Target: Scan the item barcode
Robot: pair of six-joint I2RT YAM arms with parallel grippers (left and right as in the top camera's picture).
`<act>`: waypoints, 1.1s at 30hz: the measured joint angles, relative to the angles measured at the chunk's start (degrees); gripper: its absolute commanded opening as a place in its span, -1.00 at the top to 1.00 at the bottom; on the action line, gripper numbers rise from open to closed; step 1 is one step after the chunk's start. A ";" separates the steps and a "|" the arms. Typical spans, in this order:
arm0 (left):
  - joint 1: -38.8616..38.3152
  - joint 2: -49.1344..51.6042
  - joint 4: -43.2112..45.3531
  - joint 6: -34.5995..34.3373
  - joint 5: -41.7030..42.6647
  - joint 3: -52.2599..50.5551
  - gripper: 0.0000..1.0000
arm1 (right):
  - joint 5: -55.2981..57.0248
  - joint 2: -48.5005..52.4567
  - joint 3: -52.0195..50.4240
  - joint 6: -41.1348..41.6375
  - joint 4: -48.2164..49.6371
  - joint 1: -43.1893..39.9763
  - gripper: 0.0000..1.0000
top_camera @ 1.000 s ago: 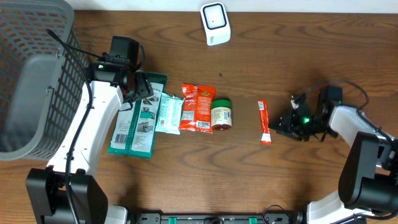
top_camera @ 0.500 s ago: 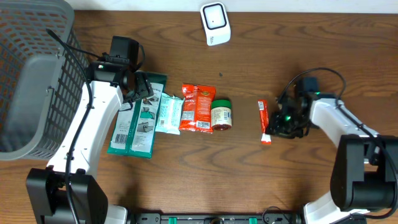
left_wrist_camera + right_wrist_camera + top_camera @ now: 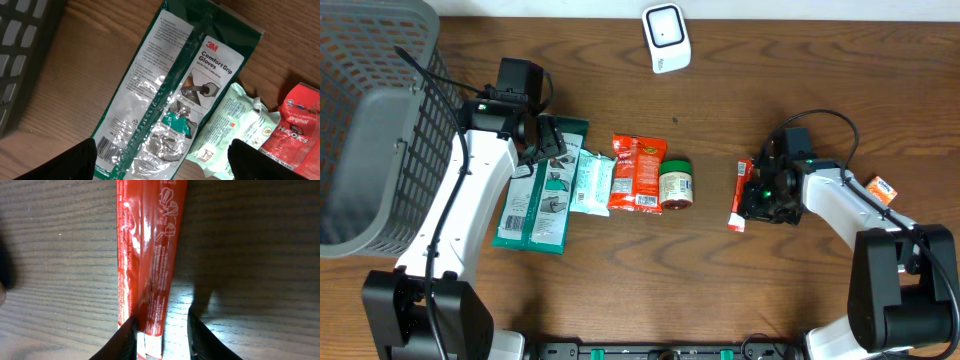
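**A:** Progress?

**B:** Nothing was scanned. The red stick packet [image 3: 150, 255] was found flat on the table, right of the jar [image 3: 675, 186] and well apart from the white scanner [image 3: 666, 38] at the far edge. No barcode was presented.

**A:** Tools?

**B:** The right gripper [image 3: 160, 342] was set narrow astride the packet's near end. One finger was laid against it and a gap was left at the other, so no firm hold was judged. The left gripper [image 3: 162, 160] was held wide over the glove pack [image 3: 170, 100], with nothing in it.

**A:** Left to do?

**B:** Packet to be clamped, lifted, carried to the scanner, code turned toward it.

**A:** Versus a second ago?

**B:** The right gripper was brought leftward onto the packet, and the packet's near end was swung left. A small orange item [image 3: 882, 187] was uncovered right of that arm. The left arm was not moved.
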 measured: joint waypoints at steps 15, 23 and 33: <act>0.00 0.00 0.00 0.00 0.00 0.00 -0.68 | 0.04 0.00 0.35 9.51 -1.62 0.44 0.48; 0.00 0.00 0.00 0.00 0.00 0.00 -0.68 | 0.13 0.00 0.72 11.10 -4.35 0.87 0.49; 0.00 0.00 0.00 0.00 0.00 0.00 -0.68 | 0.55 0.00 0.72 12.50 -3.96 1.51 0.53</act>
